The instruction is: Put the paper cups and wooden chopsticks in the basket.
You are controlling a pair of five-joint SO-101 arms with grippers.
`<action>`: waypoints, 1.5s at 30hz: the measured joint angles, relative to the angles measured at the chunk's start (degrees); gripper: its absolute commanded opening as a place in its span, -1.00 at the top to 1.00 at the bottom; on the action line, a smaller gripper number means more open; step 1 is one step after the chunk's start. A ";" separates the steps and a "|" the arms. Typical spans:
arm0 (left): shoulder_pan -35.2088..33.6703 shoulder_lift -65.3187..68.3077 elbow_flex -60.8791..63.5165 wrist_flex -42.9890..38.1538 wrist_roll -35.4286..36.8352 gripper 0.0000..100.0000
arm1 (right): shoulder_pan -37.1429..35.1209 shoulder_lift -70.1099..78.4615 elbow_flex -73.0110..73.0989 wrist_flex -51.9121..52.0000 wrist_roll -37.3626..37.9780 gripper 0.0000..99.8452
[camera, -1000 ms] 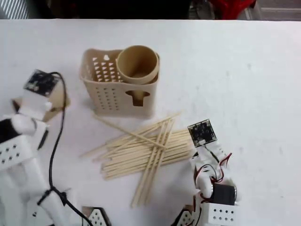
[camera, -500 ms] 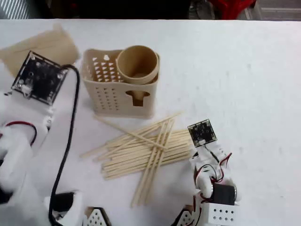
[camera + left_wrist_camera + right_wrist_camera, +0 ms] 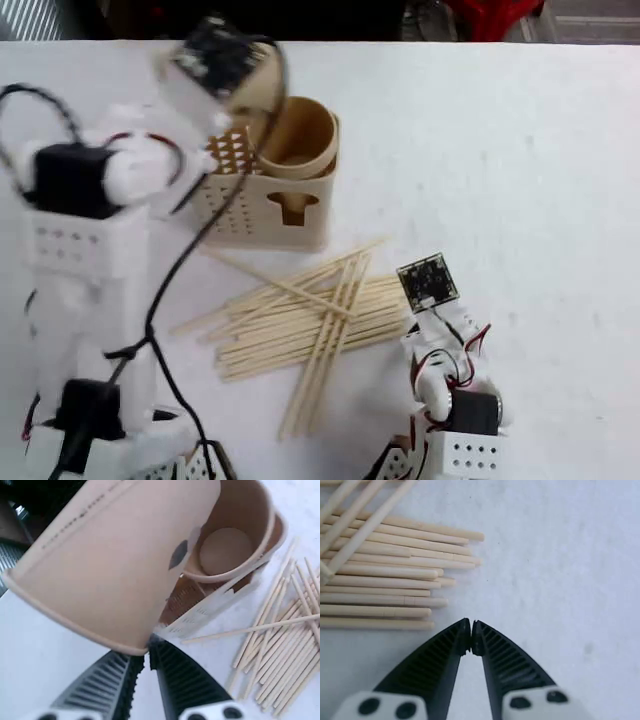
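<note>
My left gripper [image 3: 147, 652] is shut on the rim of a tan paper cup [image 3: 115, 555], held tilted above the beige basket [image 3: 270, 210]. In the high view this cup [image 3: 256, 85] peeks out behind the left wrist's camera board, over the basket's back left. Another paper cup [image 3: 297, 135] stands inside the basket [image 3: 200, 616] and shows again from the left wrist [image 3: 227, 547]. Several wooden chopsticks [image 3: 300, 315] lie in a loose pile on the table in front of the basket. My right gripper [image 3: 471, 636] is shut on nothing, low over the table just right of the chopsticks' ends [image 3: 385, 582].
The white table [image 3: 520, 160] is bare to the right of the basket and behind it. The left arm's body and black cable [image 3: 150, 320] stand to the left of the chopstick pile. The right arm's base [image 3: 455, 440] sits at the front edge.
The left arm has swung from the table's left side up and to the right, carrying the paper cup over the basket. The right arm and the chopsticks have not moved.
</note>
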 measured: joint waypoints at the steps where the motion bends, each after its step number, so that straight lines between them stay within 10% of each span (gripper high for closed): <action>1: 1.32 0.18 0.00 0.00 -0.70 0.96 | -0.35 0.00 0.00 0.00 0.00 0.95; 28: 2.90 1.14 2.46 0.26 -11.69 0.68 | -0.70 0.00 0.00 0.00 0.00 0.95; 45: 7.74 9.14 -3.69 -6.51 6.42 0.68 | -0.70 0.00 0.00 0.00 0.00 0.95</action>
